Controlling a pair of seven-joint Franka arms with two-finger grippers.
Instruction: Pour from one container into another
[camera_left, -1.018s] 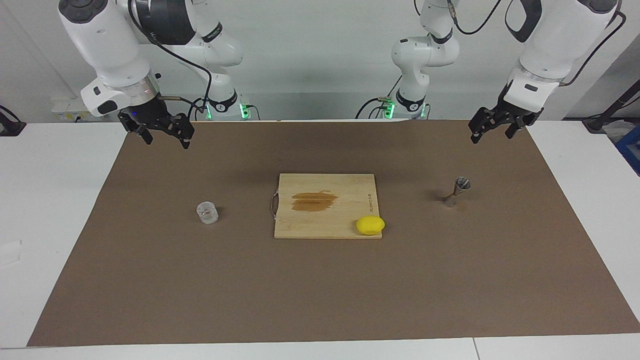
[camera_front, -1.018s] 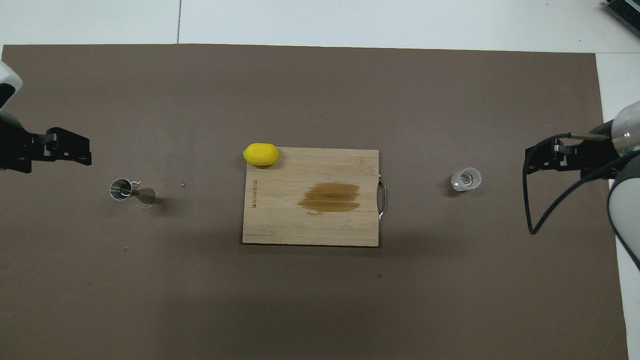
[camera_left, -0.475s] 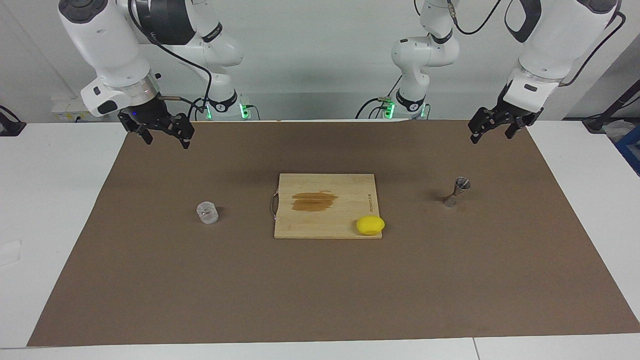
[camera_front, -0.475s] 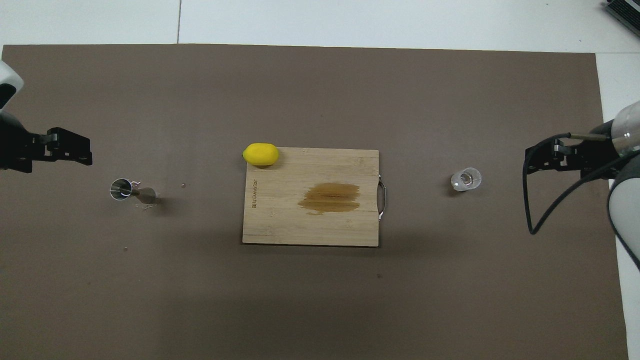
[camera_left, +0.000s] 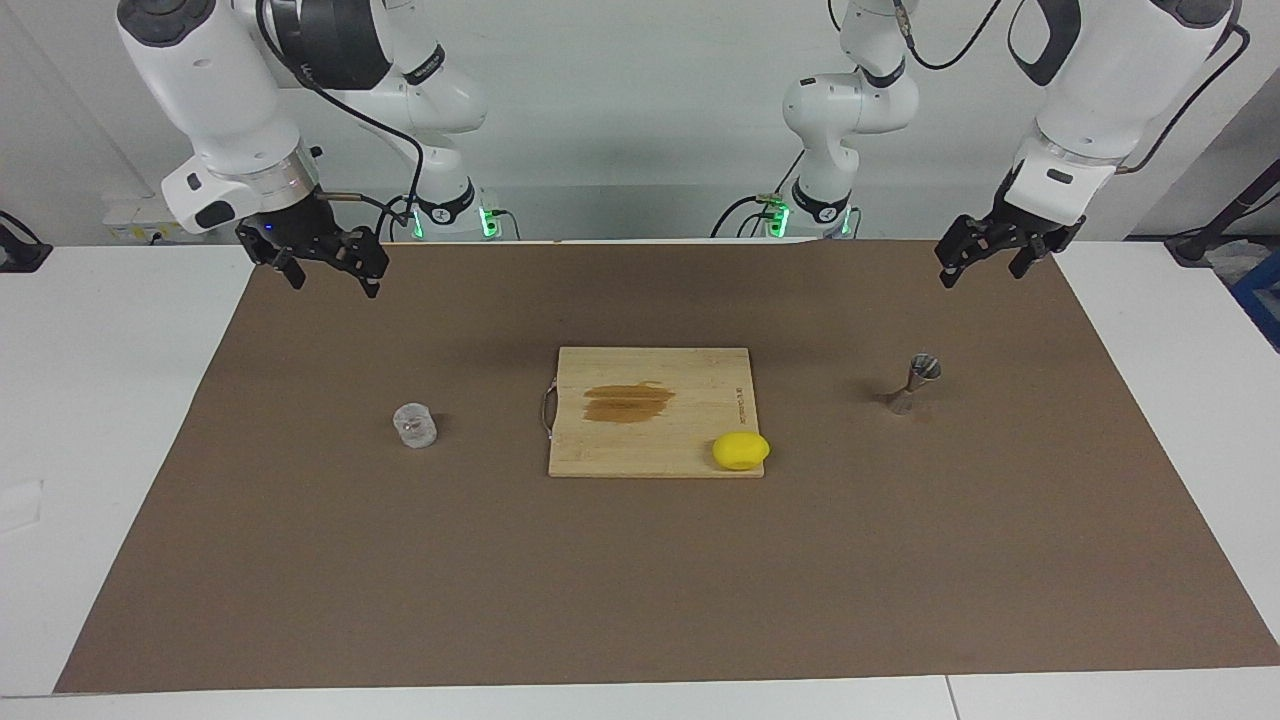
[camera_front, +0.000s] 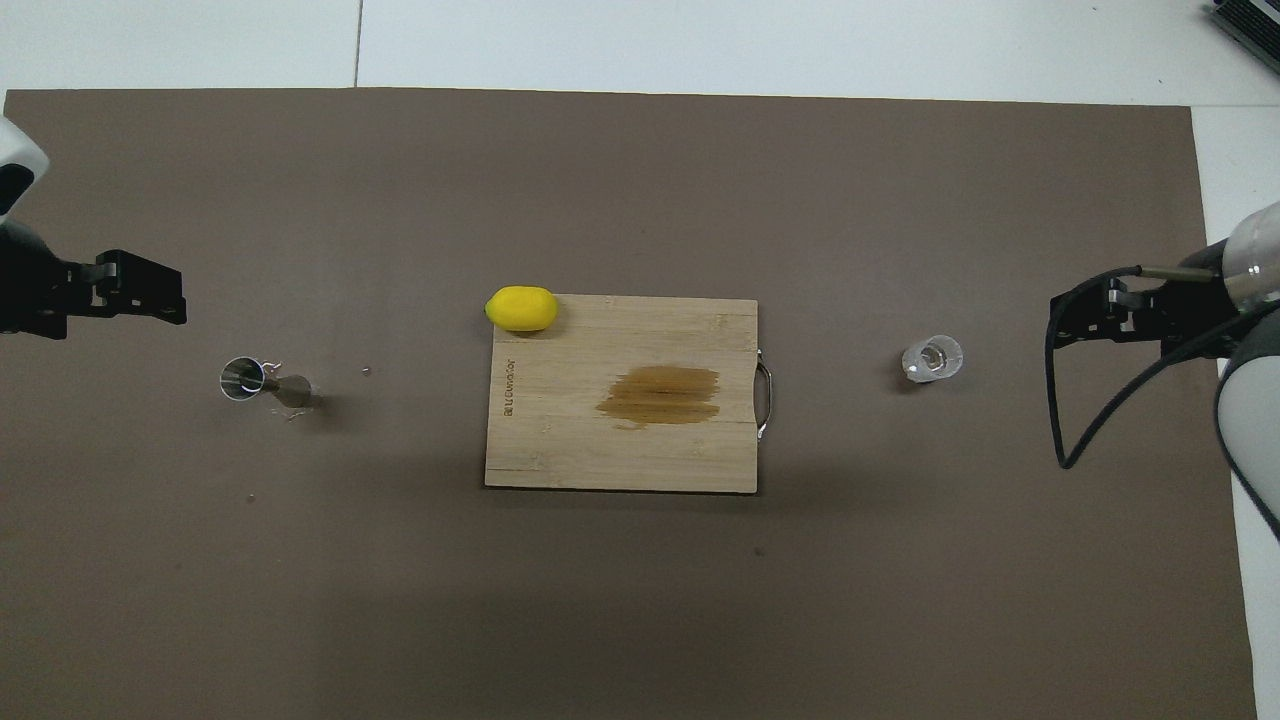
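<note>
A small clear cup (camera_left: 414, 425) (camera_front: 932, 359) stands upright on the brown mat toward the right arm's end. A silvery hourglass jigger (camera_left: 912, 385) (camera_front: 262, 381) stands upright toward the left arm's end. My right gripper (camera_left: 335, 288) (camera_front: 1062, 325) hangs open and empty over the mat near its edge, well apart from the cup. At the other end, my left gripper (camera_left: 982, 278) (camera_front: 165, 300) is raised over the mat, open and empty, clear of the jigger.
A wooden cutting board (camera_left: 700, 380) (camera_front: 560, 450) with a brown stain and a metal handle lies in the middle of the mat, between cup and jigger. A yellow lemon (camera_left: 741, 450) (camera_front: 521, 308) rests at the board's corner. Small specks lie around the jigger.
The left gripper has shifted very slightly sideways. The right gripper, cup and jigger have not moved.
</note>
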